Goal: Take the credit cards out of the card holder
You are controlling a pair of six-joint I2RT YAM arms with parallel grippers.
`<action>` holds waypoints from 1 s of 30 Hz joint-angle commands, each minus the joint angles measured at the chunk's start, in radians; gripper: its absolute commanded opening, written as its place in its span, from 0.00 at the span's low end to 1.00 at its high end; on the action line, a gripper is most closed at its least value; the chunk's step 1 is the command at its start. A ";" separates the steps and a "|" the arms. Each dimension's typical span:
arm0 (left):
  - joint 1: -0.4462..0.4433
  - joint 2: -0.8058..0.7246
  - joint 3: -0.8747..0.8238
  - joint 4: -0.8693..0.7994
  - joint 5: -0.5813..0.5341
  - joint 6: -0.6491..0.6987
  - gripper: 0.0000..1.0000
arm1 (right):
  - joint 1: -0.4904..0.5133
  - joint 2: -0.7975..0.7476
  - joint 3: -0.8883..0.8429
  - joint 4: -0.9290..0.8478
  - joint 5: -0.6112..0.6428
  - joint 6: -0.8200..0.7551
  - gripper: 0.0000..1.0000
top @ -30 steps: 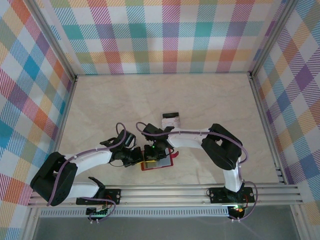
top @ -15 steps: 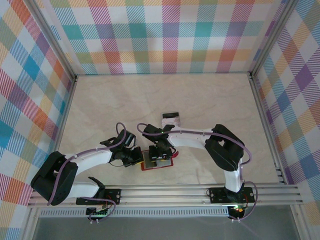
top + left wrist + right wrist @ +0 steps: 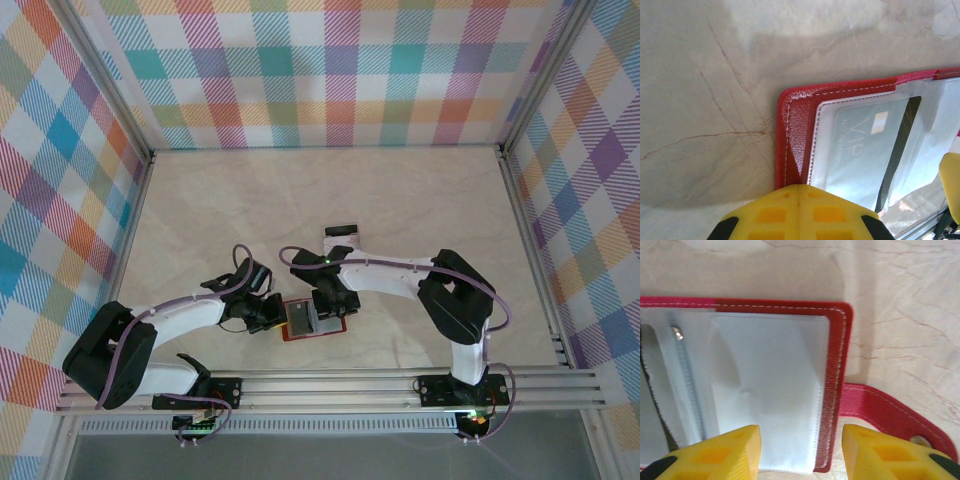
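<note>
The card holder (image 3: 792, 125) runs off the left wrist view's right edge; its card (image 3: 860, 150) dips behind the left gripper (image 3: 798, 195); the tab (image 3: 885, 412) ends behind the right gripper (image 3: 801, 445).

The card holder (image 3: 318, 320) lies open on the table (image 3: 250, 220). Its edge touches the jaw tips of the left gripper (image 3: 799, 187), with a card (image 3: 865, 150) in the pocket (image 3: 823, 145) just ahead of them. Its other half lies under the jaws of the right gripper (image 3: 801, 442), the snap tab (image 3: 890, 412) just outside them.
</note>
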 commanded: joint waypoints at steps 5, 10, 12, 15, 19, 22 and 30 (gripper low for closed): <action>0.004 0.023 0.029 -0.072 -0.006 0.034 0.00 | -0.004 -0.043 0.010 -0.080 0.079 -0.005 0.46; 0.004 -0.016 0.072 -0.124 -0.012 0.040 0.00 | -0.014 -0.108 -0.046 0.067 -0.062 -0.008 0.43; 0.004 -0.032 0.089 -0.143 -0.014 0.044 0.00 | -0.018 -0.124 -0.071 0.147 -0.137 0.006 0.41; 0.004 -0.045 0.106 -0.157 -0.005 0.043 0.00 | -0.021 -0.133 -0.100 0.256 -0.237 0.027 0.35; 0.004 -0.061 0.107 -0.137 0.023 0.020 0.00 | -0.024 -0.106 -0.108 0.341 -0.333 0.042 0.20; 0.002 -0.059 0.100 -0.114 0.039 0.005 0.00 | -0.025 -0.077 -0.105 0.376 -0.373 0.045 0.10; 0.001 -0.001 0.049 0.020 0.098 -0.033 0.00 | -0.031 -0.001 -0.074 0.390 -0.397 0.037 0.09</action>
